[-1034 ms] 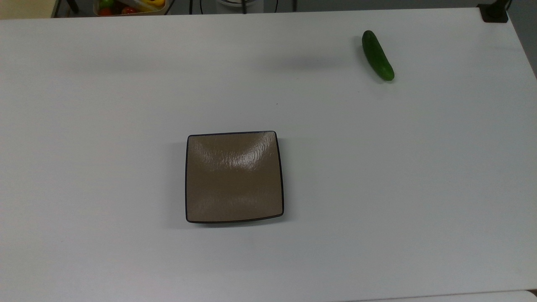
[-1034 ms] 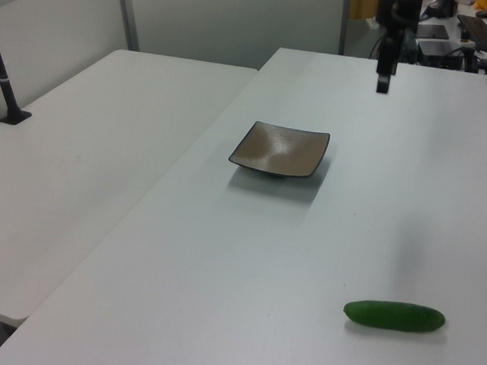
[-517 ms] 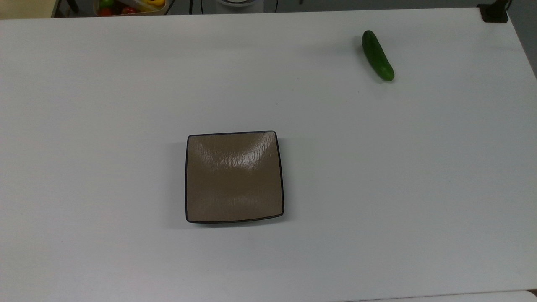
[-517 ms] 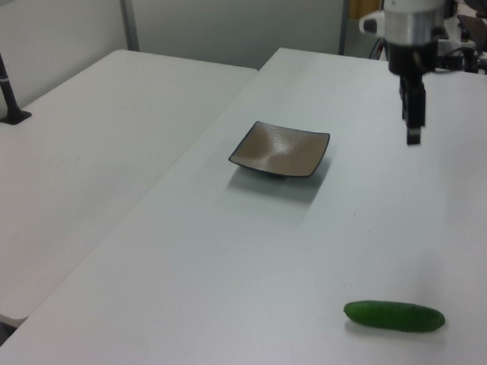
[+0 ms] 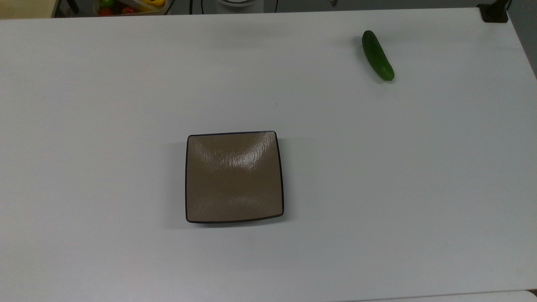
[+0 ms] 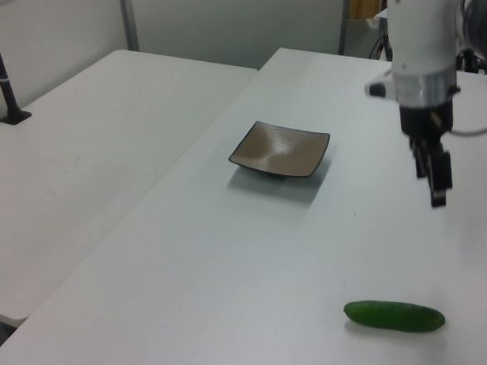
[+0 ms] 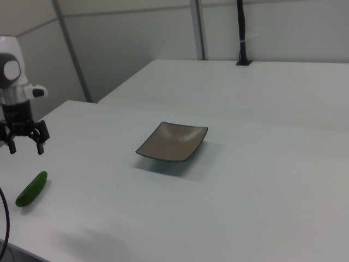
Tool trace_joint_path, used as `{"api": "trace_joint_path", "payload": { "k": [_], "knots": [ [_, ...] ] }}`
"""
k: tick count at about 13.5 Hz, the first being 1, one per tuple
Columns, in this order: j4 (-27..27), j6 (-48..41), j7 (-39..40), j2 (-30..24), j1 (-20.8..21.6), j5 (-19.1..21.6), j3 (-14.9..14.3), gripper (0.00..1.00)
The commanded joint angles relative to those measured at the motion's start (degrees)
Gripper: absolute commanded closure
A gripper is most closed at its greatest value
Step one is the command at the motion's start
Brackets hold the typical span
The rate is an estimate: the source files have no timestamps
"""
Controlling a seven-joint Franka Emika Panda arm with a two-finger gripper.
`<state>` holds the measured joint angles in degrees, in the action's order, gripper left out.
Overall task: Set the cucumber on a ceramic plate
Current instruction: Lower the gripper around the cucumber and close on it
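Observation:
The dark-green cucumber lies on the white table near the top view's upper right, apart from everything else. It also lies at the left view's lower right, cucumber, and the right view's lower left, cucumber. The square brown ceramic plate sits bare at the table's middle, plate, plate. My gripper hangs open in the air above the cucumber, fingers pointing down and spread, holding nothing. In the left view the gripper is up and slightly right of the cucumber.
A tub of coloured fruit stands beyond the table's far edge in the top view. A black clamp sits at the table's far right corner. A second white table with a black pole adjoins this one.
The gripper has travelled from beyond the plate towards the cucumber and come lower. Cucumber and plate have not moved.

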<state>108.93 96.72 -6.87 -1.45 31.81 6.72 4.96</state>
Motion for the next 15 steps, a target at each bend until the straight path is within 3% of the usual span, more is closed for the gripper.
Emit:
{"api": "trace_joint_path", "payload": {
  "k": [1, 3, 7, 15],
  "knots": [
    [6.19, 11.78, -0.68, 1.19, 0.18, 2.67, 2.15, 0.00],
    [9.54, 19.35, -3.84, 1.89, 0.18, 2.77, 3.47, 0.00],
    [10.16, 27.89, -9.82, 7.33, 0.27, 2.77, 5.41, 0.00],
    [12.54, 34.58, -10.88, 10.86, 1.14, 2.77, 7.17, 0.00]
  ]
}}
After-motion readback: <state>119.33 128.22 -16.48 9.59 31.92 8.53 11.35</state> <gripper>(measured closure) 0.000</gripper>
